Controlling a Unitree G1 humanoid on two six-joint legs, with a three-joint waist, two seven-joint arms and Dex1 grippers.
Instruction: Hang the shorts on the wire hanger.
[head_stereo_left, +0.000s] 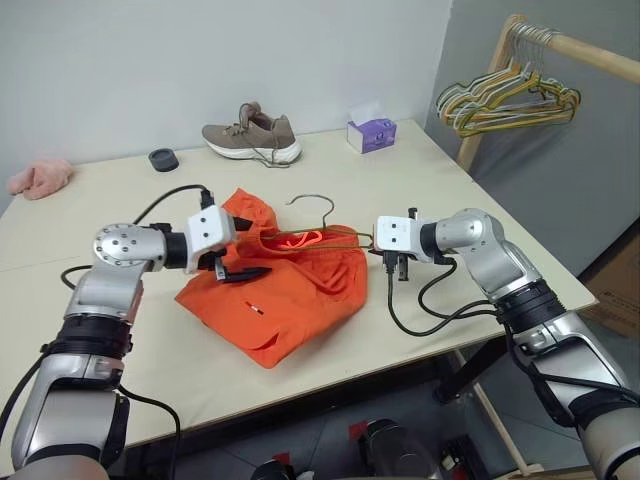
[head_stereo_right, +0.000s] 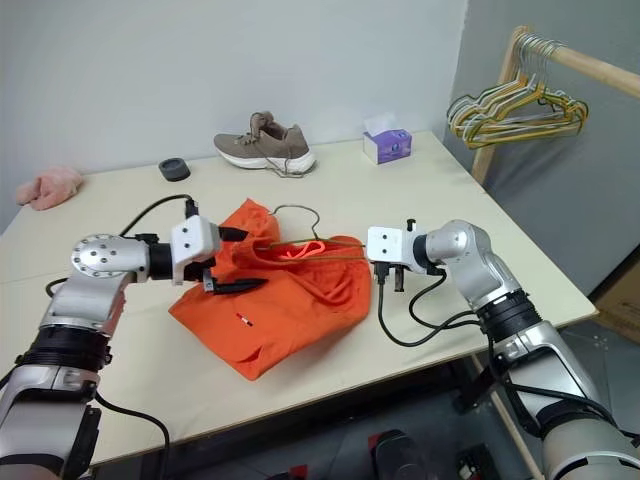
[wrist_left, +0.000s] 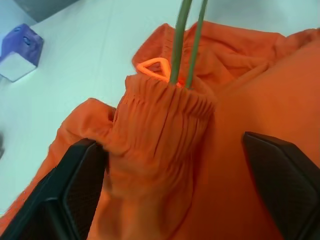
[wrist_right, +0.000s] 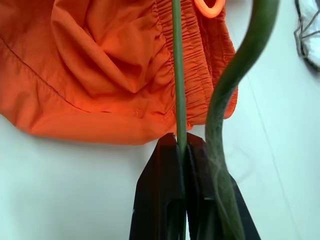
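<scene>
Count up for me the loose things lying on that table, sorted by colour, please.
Orange: 1, the shorts
Dark wire: 1, the wire hanger
Brown: 1, the shoe
Purple: 1, the tissue box
Pink: 1, the pink cloth
Black: 1, the small round object
Total: 6

silver arms, black cables, black claws
</scene>
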